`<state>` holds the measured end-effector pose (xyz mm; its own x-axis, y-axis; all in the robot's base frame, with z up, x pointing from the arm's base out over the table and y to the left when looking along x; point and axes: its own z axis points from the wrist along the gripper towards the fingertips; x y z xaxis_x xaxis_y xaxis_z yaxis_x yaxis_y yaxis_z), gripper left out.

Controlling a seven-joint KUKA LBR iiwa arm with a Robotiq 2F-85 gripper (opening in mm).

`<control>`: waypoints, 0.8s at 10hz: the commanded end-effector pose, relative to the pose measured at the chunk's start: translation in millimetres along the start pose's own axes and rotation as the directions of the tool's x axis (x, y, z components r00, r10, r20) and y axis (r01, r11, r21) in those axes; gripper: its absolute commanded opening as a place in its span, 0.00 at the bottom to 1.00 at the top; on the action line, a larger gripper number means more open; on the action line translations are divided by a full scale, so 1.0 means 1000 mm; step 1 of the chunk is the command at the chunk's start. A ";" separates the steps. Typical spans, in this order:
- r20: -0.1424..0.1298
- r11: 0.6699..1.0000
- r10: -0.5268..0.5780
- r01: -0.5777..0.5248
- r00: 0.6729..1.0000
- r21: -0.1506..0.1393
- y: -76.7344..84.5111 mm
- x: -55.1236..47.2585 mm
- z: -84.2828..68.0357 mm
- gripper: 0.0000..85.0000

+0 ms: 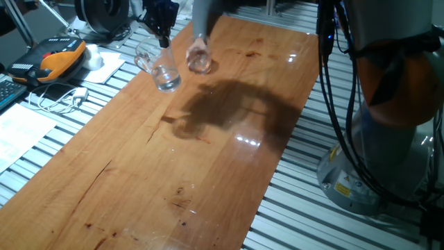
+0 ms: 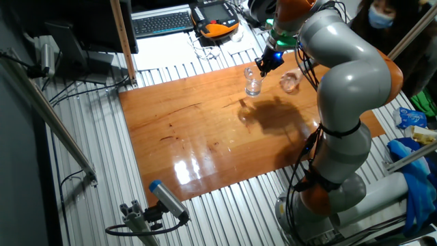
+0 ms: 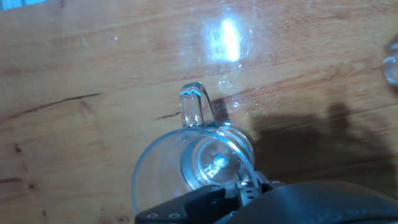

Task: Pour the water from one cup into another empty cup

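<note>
Wooden tabletop (image 1: 208, 173) — mug (image 1: 161, 68) rim between jaws

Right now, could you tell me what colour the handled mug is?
The mug is clear, colourless glass; the hand view shows it best.

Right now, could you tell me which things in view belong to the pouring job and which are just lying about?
Part of the job:
- glass mug with a loop handle, held at its rim by the gripper
- small tumbler

Just lying about:
- orange-and-black handheld unit
- white cable
- keyboard
- papers
</note>
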<state>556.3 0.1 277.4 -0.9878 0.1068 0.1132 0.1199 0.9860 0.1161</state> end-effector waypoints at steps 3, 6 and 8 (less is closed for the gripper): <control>-0.026 0.998 -0.051 0.052 0.998 0.034 0.000 0.000 0.000 0.00; 0.002 0.977 -0.165 0.163 0.986 0.136 -0.057 -0.021 -0.031 0.00; 0.000 0.959 -0.228 0.225 0.974 0.170 -0.094 -0.030 -0.049 0.00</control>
<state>579.7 -48.0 311.4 -0.9907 -0.1092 0.0811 -0.1126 0.9929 -0.0381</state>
